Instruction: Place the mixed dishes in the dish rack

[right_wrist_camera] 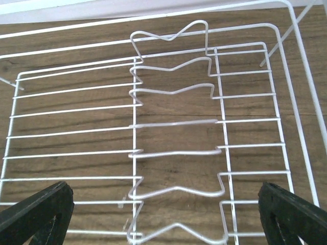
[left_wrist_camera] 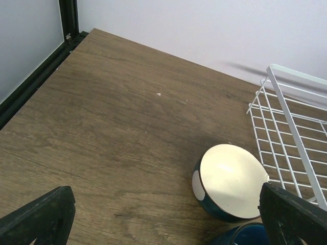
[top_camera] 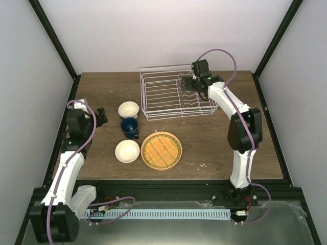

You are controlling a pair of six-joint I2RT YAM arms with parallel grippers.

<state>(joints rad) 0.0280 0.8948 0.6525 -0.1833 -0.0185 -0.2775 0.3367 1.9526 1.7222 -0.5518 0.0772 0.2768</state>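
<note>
Nearest my side of the table (top_camera: 214,148): the orange plate (top_camera: 161,150) lies flat, woven face up. The near bowl (top_camera: 127,151) stands upright just beside it on its left. Behind those two is the blue cup (top_camera: 130,127), upright, close to both bowls; whether it touches either I cannot tell. The left gripper (top_camera: 102,115) sits over bare wood to the left of the cup, jaws spread as wide as they go, nothing between them. Its wrist camera looks out between both fingers at the far bowl (top_camera: 129,109), which is cream inside and dark on the outer wall. That bowl stands upright just left of the rack's near-left corner. Farthest back is the dish rack (top_camera: 173,94), white wire, long side across the table, with a row of wavy upright prongs inside. The right gripper (top_camera: 191,84) hovers above the rack's right part, pointing down at those prongs, jaws equally wide, holding nothing. All four dishes are on the wood, outside the rack.
</note>
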